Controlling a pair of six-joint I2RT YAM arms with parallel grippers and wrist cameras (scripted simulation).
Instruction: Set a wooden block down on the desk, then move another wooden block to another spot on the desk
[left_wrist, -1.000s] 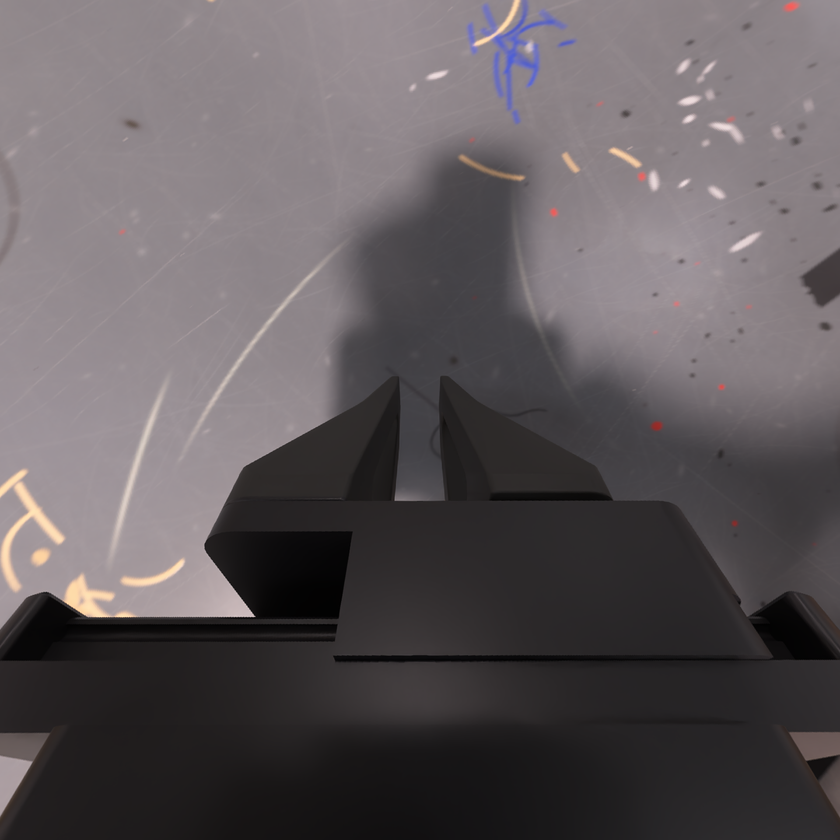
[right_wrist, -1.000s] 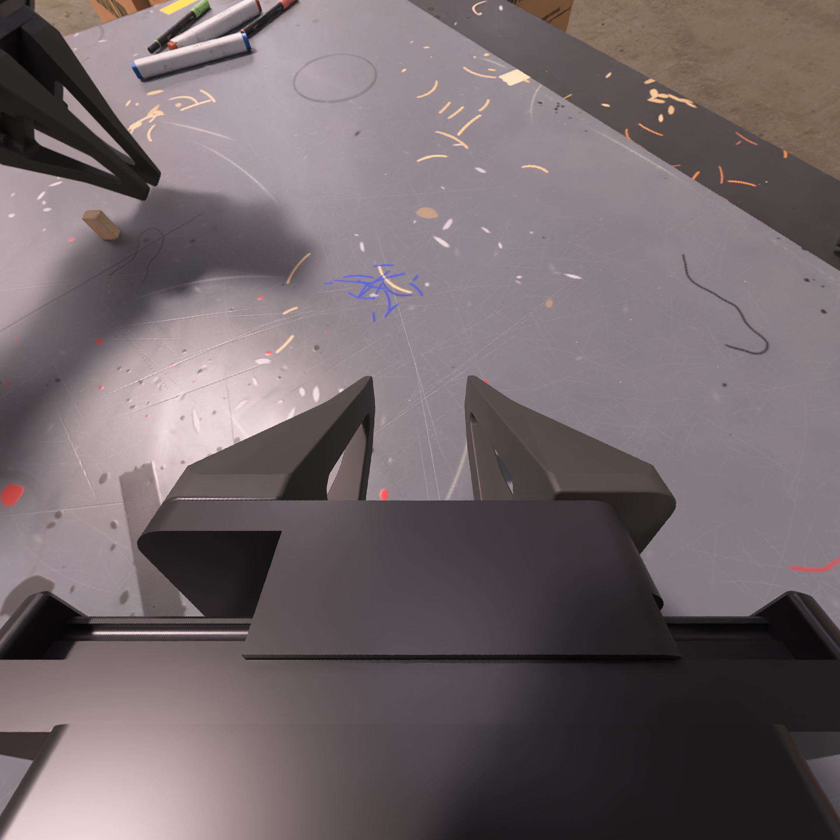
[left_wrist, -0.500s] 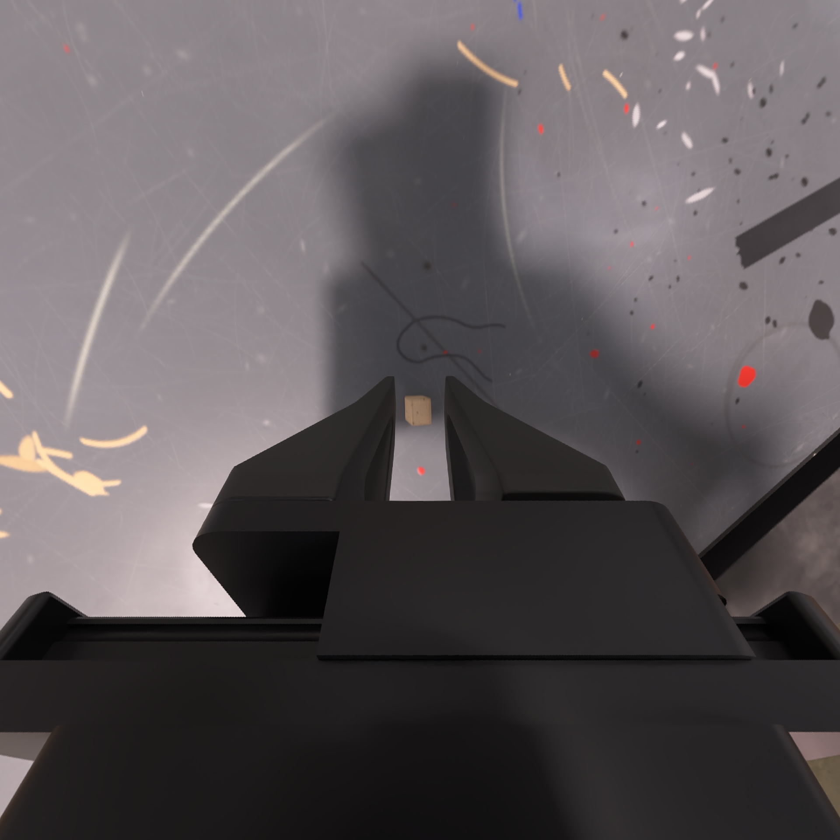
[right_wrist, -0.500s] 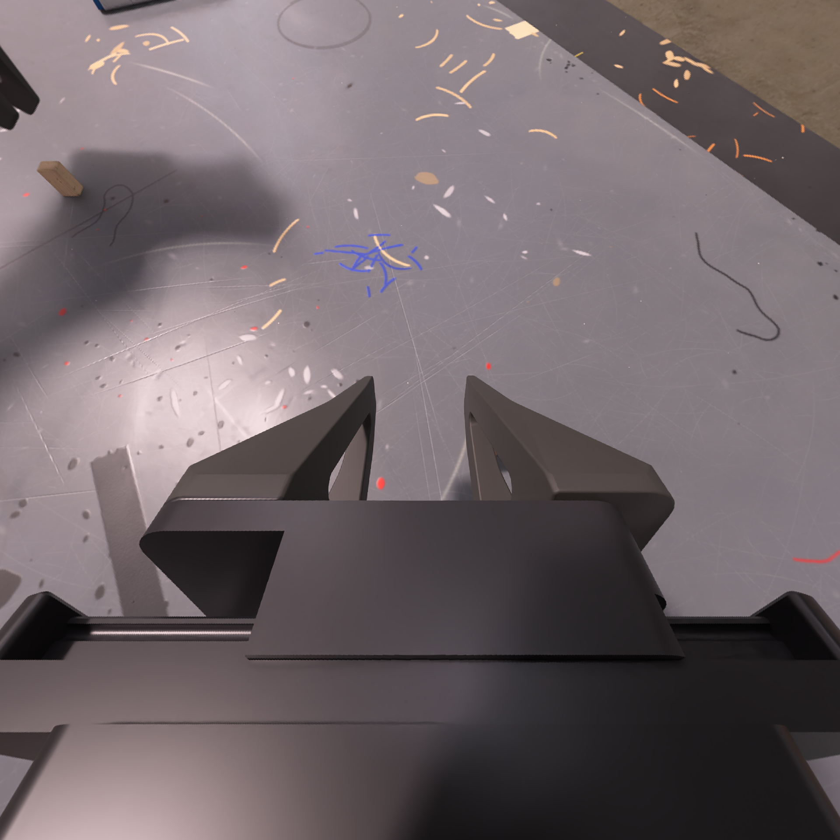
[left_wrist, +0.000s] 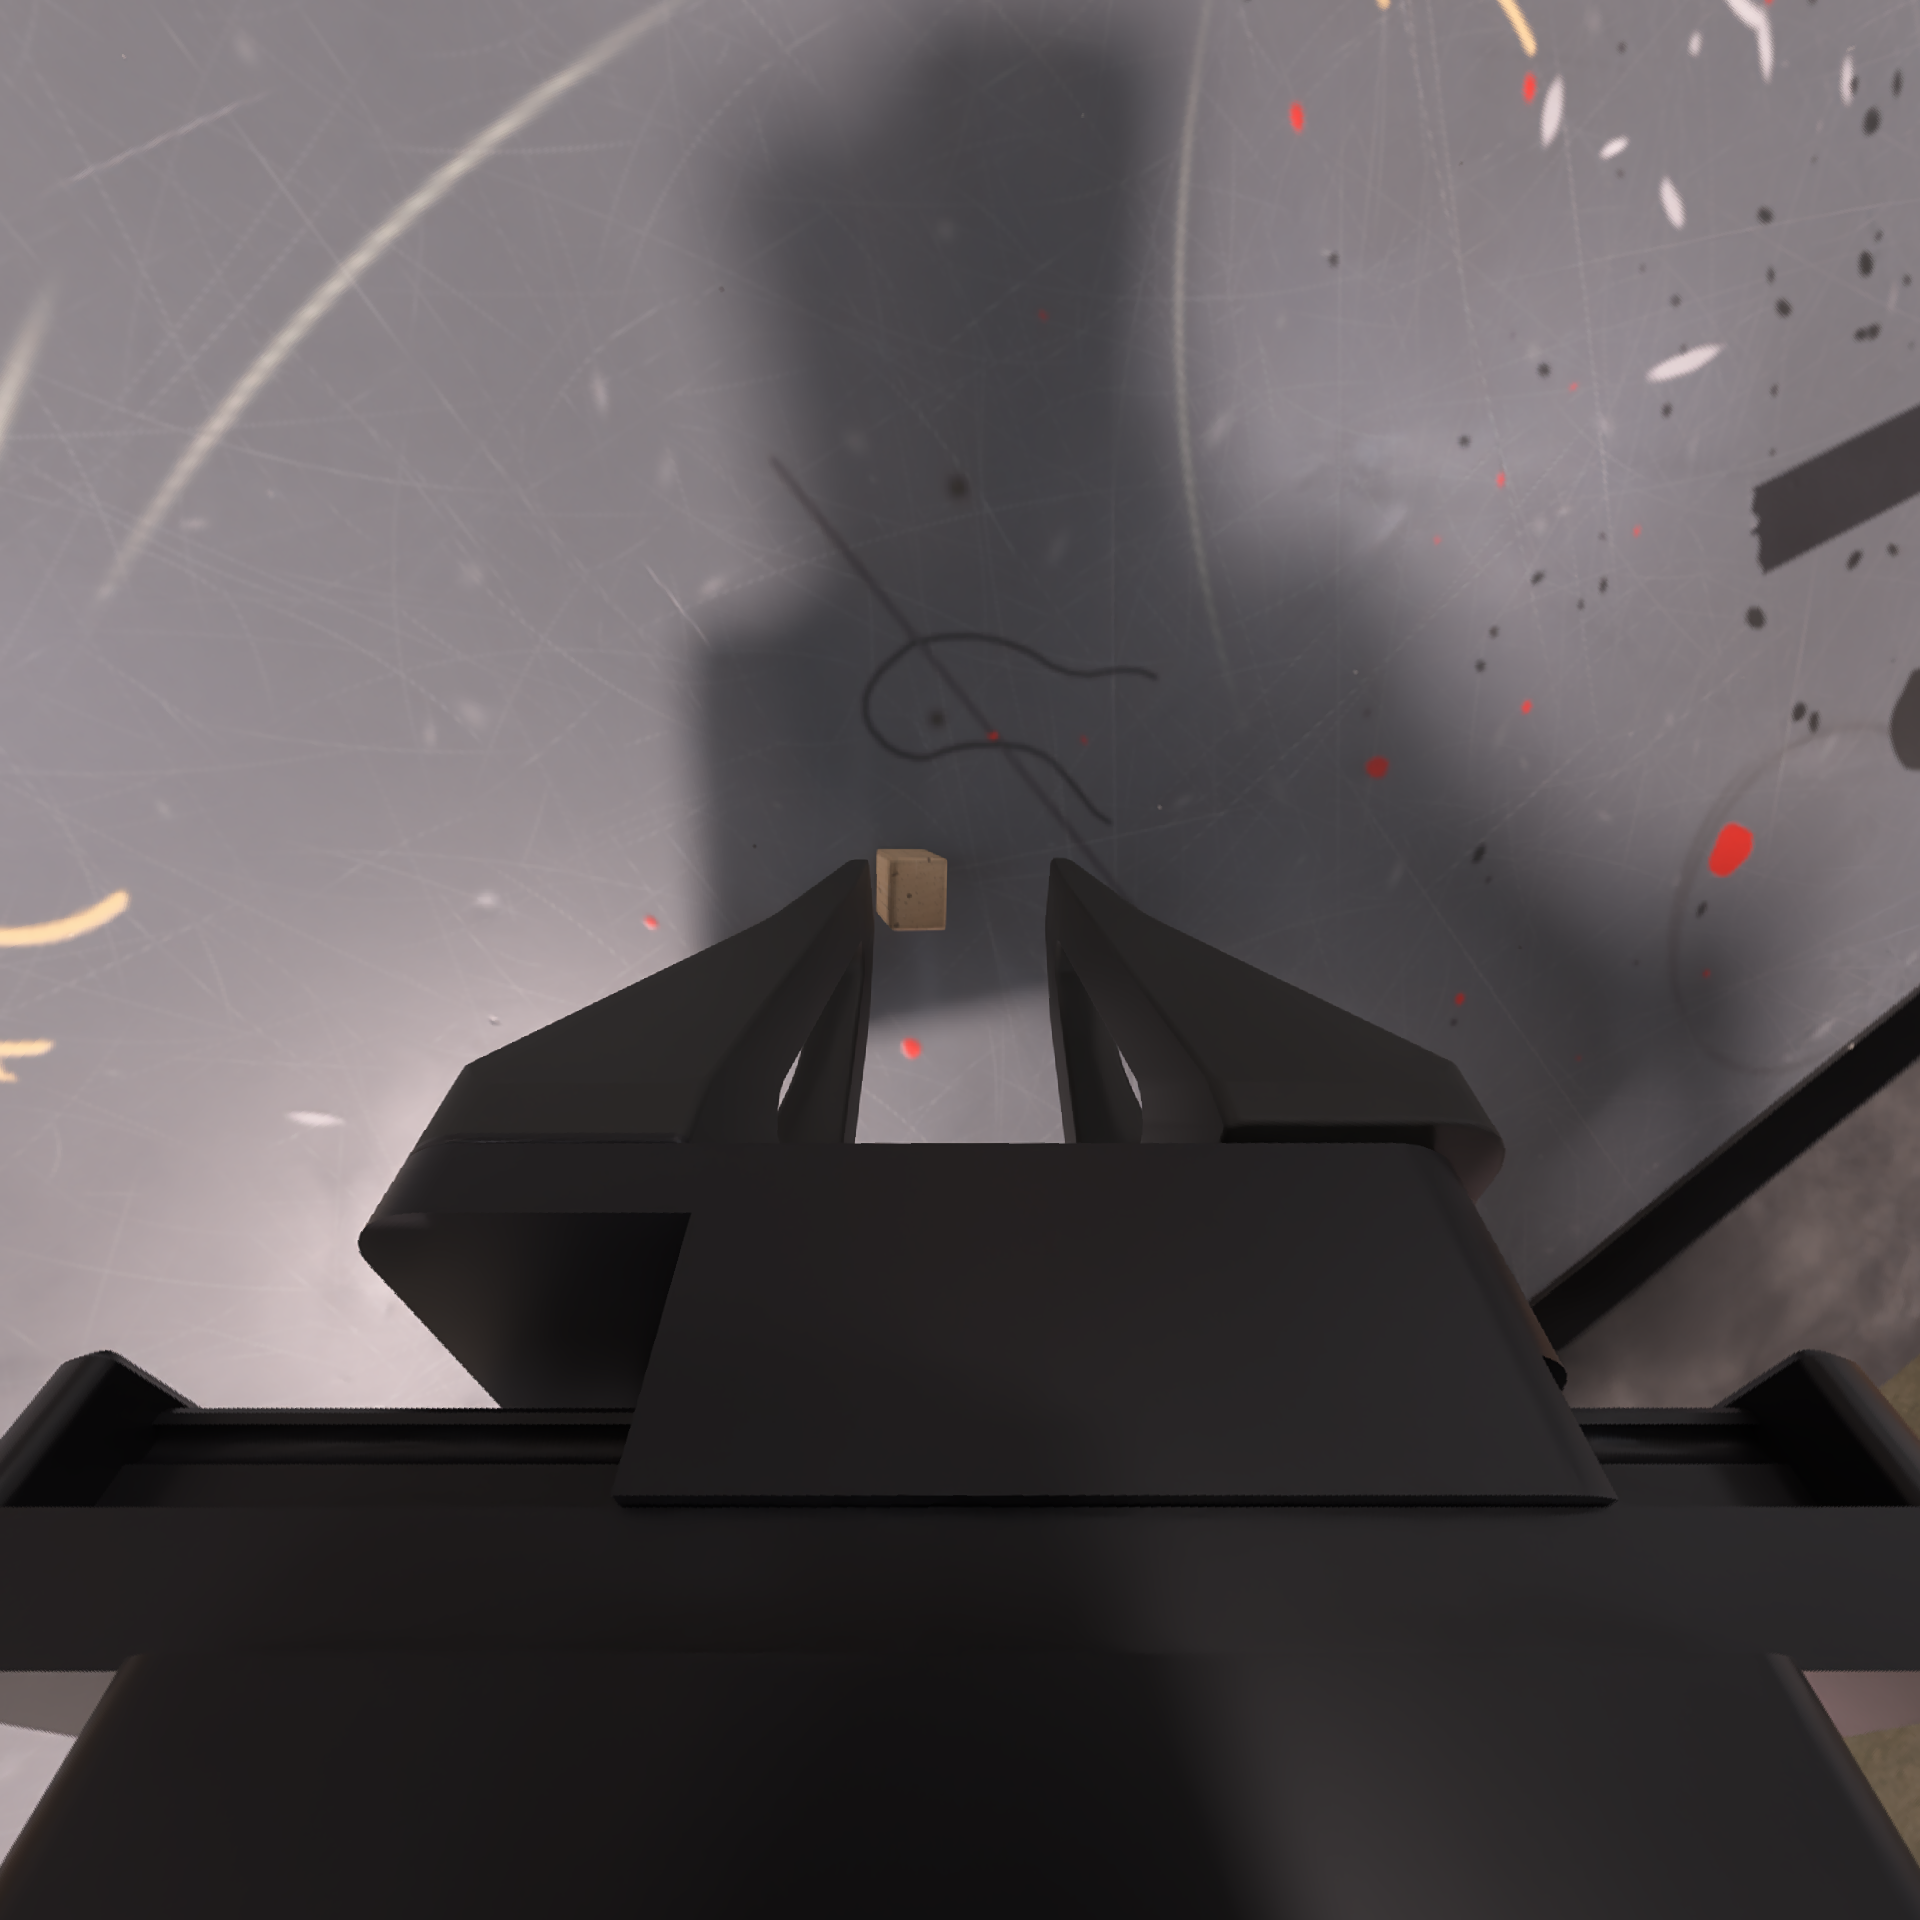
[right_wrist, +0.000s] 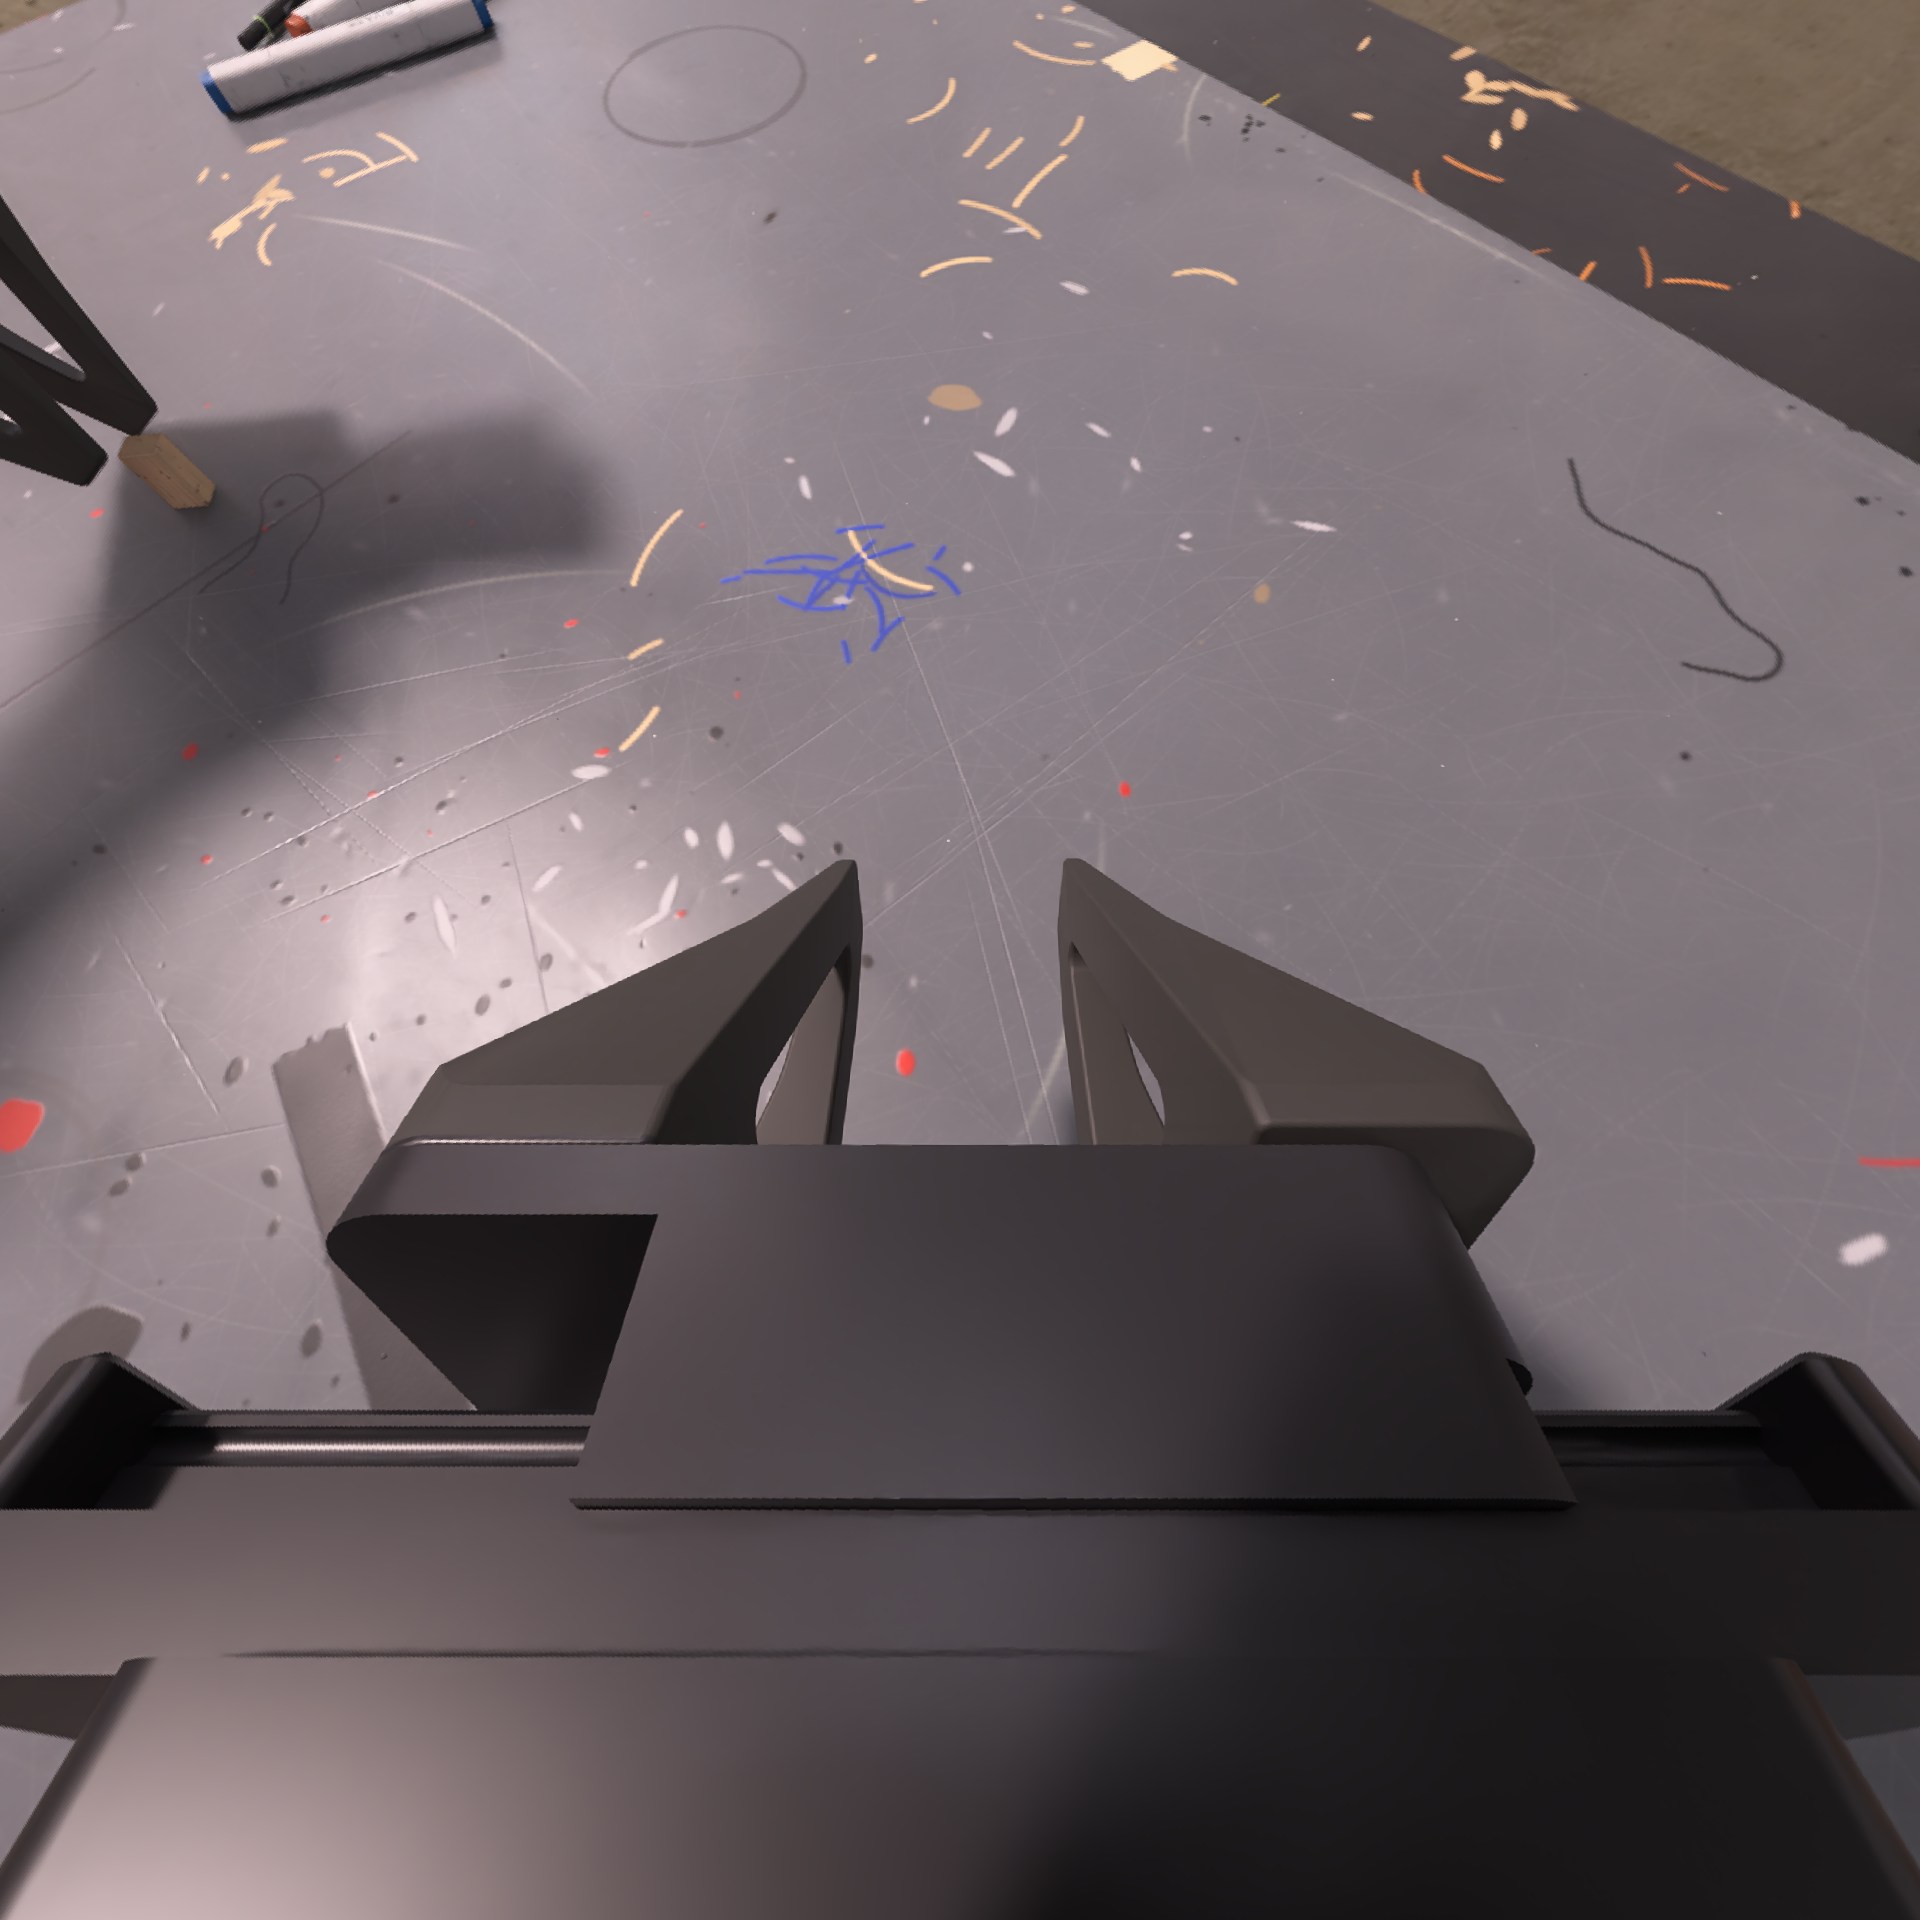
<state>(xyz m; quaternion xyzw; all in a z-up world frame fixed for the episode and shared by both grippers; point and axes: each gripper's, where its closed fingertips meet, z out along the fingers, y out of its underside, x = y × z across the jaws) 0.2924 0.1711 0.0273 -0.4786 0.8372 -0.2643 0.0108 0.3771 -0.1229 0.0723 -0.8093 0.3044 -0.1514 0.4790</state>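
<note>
Left gripper (left_wrist: 956, 883): jaws parted, holding nothing; the tips hang over the desk with a gap between them wider than the block.
Wooden block (left_wrist: 912, 891): small, pale, standing on the desk just beyond the tips, off-centre in the gap and close against the left finger (left_wrist: 831, 987); whether it touches that finger I cannot tell. In the right wrist view the same block (right_wrist: 166, 470) stands on end beside the left gripper's tips (right_wrist: 78, 431), partly in their shadow.
Right gripper (right_wrist: 958, 883): jaws apart and empty, above a bare stretch of desk, well apart from the block.
Desk (right_wrist: 1299, 831): grey, scratched, flecked with paint marks; a thin dark scribble (left_wrist: 987, 717) lies just beyond the block.
Markers (right_wrist: 343, 47): lying at the far edge, well away from both grippers.
Second block: none in either view.
Step in hand: probably lining up the left gripper around the block.
Risk, nudging: with the block so near one finger, a descent from here could land that tip on it or push it sideways.
Risk, skewed grip: closing off-centre would drag the block across the desk before the other finger meets it, and it could twist or pop out.
Risk, shadow: the block sits in the arm's shade, so its edges are harder to judge.
</note>
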